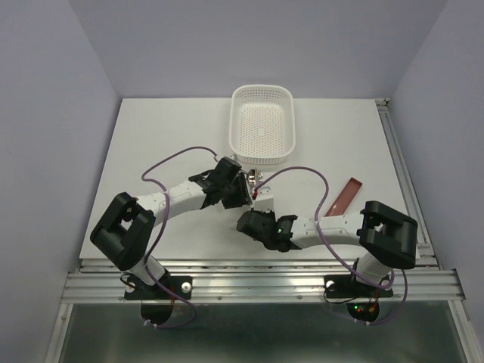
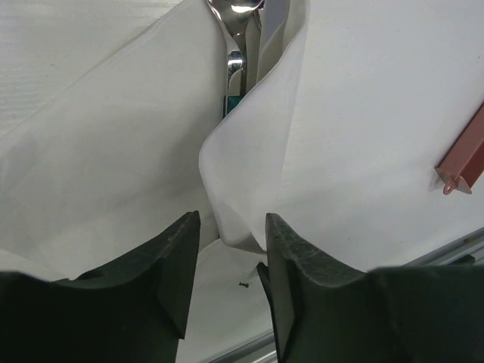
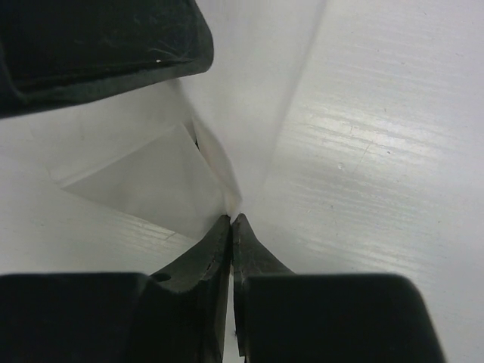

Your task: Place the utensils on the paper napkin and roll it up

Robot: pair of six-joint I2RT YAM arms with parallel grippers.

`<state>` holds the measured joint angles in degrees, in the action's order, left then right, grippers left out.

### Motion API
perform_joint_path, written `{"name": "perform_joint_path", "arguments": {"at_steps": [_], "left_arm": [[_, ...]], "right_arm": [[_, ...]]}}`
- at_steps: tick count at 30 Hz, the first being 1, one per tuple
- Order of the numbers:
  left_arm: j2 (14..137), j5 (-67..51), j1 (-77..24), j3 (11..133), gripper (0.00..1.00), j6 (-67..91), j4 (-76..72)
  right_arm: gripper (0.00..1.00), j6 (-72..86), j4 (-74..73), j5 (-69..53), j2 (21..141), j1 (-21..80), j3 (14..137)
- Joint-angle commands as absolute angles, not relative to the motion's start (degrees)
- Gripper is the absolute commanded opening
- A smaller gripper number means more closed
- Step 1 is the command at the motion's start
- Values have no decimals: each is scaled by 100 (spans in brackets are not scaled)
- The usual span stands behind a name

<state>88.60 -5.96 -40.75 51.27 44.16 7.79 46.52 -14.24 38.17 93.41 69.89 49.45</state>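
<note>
Pinching paper napkin in right jaws, left jaws astride fold

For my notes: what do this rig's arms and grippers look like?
The left arm and right arm are white links between bulky black joint housings, each trailed by a thin purple cable. The left gripper and right gripper have matte black wedge-shaped fingers.

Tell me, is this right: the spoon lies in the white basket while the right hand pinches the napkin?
Not quite. The spoon is not in the white basket; the left wrist view shows it tucked in the fold of the napkin. The right hand does pinch the napkin.
</note>
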Motion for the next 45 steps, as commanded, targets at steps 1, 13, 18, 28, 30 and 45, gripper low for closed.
{"name": "perform_joint_path", "arguments": {"at_steps": [1,13,18,28,30,45], "left_arm": [[8631,-449,-4087,5309,45,4263,940],[8684,-299,-4087,5379,1,4043,1002],[8710,-273,-4078,5379,0,3990,1002],[8657,-44,-4078,5221,0,3876,1125],[8684,123,-4078,5107,0,3876,1090],[8930,220,-4078,4685,0,3955,695]], "right_arm": [[10,4711,-1538,4025,9343,7058,5221],[32,4817,-1468,4307,9483,7058,5405],[32,4816,-1538,4508,9641,7058,5616],[25,5089,-1951,4737,9984,7058,5854],[24,5133,-1951,4729,9932,7066,5792],[36,4746,-1381,3947,8843,7084,5186]]}}
